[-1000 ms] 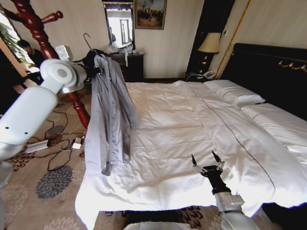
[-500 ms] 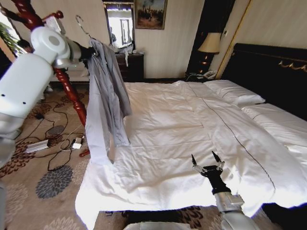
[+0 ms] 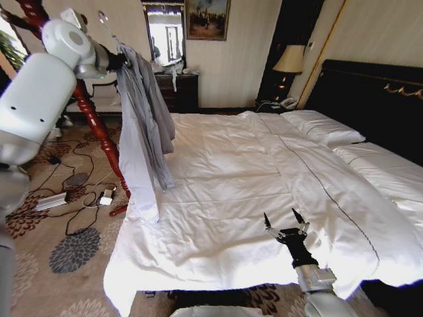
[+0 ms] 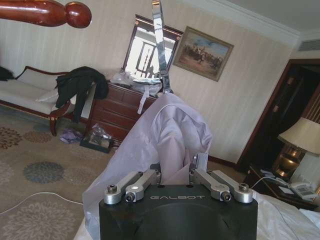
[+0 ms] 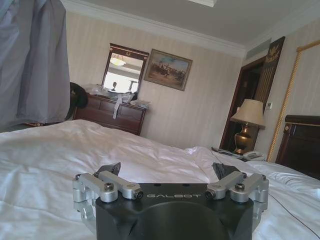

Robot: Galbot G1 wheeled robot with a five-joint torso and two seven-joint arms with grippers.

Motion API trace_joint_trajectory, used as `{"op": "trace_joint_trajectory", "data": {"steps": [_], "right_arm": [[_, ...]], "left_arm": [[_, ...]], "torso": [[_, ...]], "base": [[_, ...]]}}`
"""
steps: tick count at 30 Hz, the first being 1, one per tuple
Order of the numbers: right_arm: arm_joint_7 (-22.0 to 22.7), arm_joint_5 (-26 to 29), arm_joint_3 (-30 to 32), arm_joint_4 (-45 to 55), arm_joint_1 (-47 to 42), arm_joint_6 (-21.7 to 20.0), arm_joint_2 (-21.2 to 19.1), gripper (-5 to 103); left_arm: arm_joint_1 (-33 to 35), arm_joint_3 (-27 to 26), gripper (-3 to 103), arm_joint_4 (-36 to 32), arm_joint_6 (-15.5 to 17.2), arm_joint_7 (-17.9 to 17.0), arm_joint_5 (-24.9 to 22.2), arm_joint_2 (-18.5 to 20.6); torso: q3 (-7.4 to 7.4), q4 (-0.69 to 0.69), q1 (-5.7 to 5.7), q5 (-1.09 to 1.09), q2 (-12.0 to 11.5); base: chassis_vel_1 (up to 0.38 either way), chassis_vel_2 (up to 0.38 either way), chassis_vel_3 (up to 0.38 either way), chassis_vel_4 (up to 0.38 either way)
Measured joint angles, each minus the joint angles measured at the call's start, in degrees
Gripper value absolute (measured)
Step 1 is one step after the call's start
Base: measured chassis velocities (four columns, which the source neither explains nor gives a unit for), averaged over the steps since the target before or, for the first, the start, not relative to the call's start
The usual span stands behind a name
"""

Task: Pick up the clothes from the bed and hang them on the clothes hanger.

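Note:
The clothes, a light grey jacket (image 3: 142, 125), hang on the clothes hanger, of which I see the silver hook (image 3: 108, 25). My left gripper (image 3: 121, 61) holds them high at the bed's left side, beside the wooden stand. In the left wrist view the gripper (image 4: 175, 167) is shut on the jacket (image 4: 170, 130) at the neck, over the hanger inside it, just below the hook (image 4: 161, 50). My right gripper (image 3: 285, 221) stands open, low over the front of the bed (image 3: 251, 172); in its own view the gripper (image 5: 166, 171) holds nothing.
A red-brown wooden coat stand (image 3: 92, 119) rises just left of the jacket, with a peg (image 4: 45, 11) near the hook. Cables and a power strip (image 3: 73, 191) lie on the carpet. A dark dresser (image 3: 182, 89) and a lamp (image 3: 289, 63) stand at the back.
My left arm has raised the hanger and jacket and carried them left toward the wooden stand; the jacket's hem has lifted along the bed's edge. The right arm has not moved.

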Motion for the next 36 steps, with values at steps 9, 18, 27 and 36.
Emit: {"op": "trace_joint_trajectory", "data": {"steps": [9,18,27,36], "right_arm": [[0.00,0.00,0.00,0.00,0.00,0.00,0.00,100],[0.00,0.00,0.00,0.00,0.00,0.00,0.00,100],[0.00,0.00,0.00,0.00,0.00,0.00,0.00,100],[0.00,0.00,0.00,0.00,0.00,0.00,0.00,100]], "left_arm": [[-3.01,-0.67,17,9.97,0.15,1.78,4.26,-3.15],[-3.20,-2.38,17,14.32,0.58,2.23,6.65,-3.83],[-3.69,-5.07,17,19.02,0.23,2.85,7.98,-5.46],[-2.90,-7.04,17,21.99,0.32,3.55,10.98,-6.95]], "torso": [[0.00,0.01,-0.01,0.00,0.00],[0.00,0.01,-0.01,-0.01,0.00],[0.00,-0.02,-0.01,0.00,0.01],[0.00,0.00,-0.01,-0.01,0.00]], "base": [[0.000,0.000,0.000,0.000],[0.000,0.000,0.000,0.000],[0.000,0.000,0.000,0.000],[0.000,0.000,0.000,0.000]]}}
